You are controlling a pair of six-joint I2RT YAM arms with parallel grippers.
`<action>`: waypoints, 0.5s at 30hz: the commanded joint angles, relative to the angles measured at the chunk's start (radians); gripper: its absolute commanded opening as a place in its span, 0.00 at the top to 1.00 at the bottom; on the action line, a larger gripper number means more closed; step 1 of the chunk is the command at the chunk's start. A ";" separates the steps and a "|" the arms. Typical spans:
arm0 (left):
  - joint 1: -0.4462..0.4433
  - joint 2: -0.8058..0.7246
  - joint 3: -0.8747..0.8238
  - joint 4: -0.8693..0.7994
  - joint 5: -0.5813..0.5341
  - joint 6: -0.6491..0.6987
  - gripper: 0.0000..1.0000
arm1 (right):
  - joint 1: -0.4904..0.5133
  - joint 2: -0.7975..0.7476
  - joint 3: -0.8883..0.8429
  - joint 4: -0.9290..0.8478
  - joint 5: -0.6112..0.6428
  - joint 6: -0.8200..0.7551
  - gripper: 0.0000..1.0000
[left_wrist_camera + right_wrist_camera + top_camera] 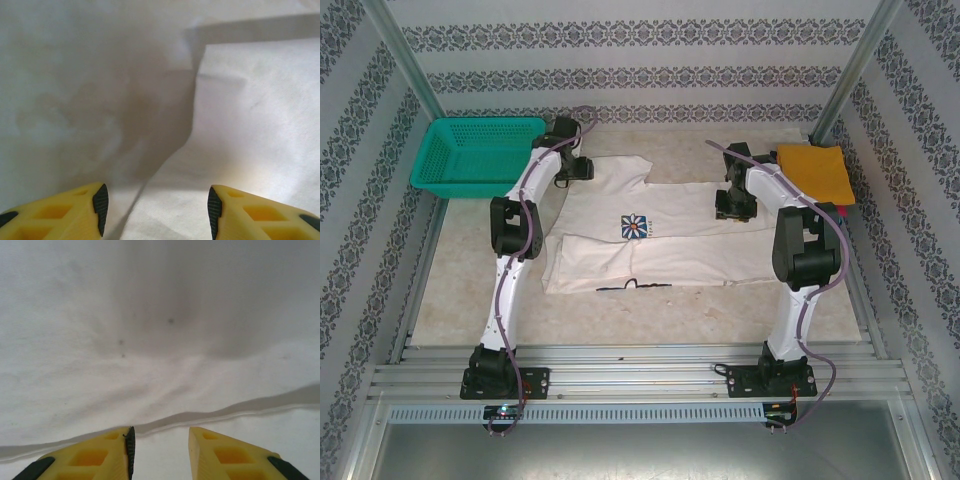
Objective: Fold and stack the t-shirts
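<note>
The walls [640, 60] carry white paper with horizontal bands of dark floral ornament. Two metal posts [405, 55] stand at the far corners. The table [620, 310] has a pale, mottled beige top. Aluminium rails [640, 365] cross its near edge, followed by a slotted strip [640, 413]. Lighting is even and diffuse

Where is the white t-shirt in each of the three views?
Top external: white t-shirt spread flat, mid-picture.
Left wrist: the shirt covers the right half, its edge running down the middle.
Right wrist: the shirt lies above and below an edge crossing low.
Shared landmark: the shirt's edge.
</note>
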 commanded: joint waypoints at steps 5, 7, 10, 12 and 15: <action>0.005 0.093 0.100 -0.101 0.053 -0.017 0.51 | 0.009 -0.048 0.006 0.004 -0.025 0.017 0.66; 0.005 0.099 0.100 -0.103 0.062 -0.025 0.58 | 0.011 -0.049 0.010 0.007 -0.025 0.017 0.66; 0.005 0.108 0.100 -0.112 0.073 -0.028 0.66 | 0.008 -0.047 0.011 0.007 -0.025 0.015 0.66; 0.004 0.109 0.098 -0.117 0.083 -0.025 0.69 | 0.008 -0.046 0.011 0.007 -0.025 0.015 0.66; -0.001 0.108 0.097 -0.127 0.088 -0.016 0.75 | 0.008 -0.043 0.011 0.011 -0.028 0.015 0.66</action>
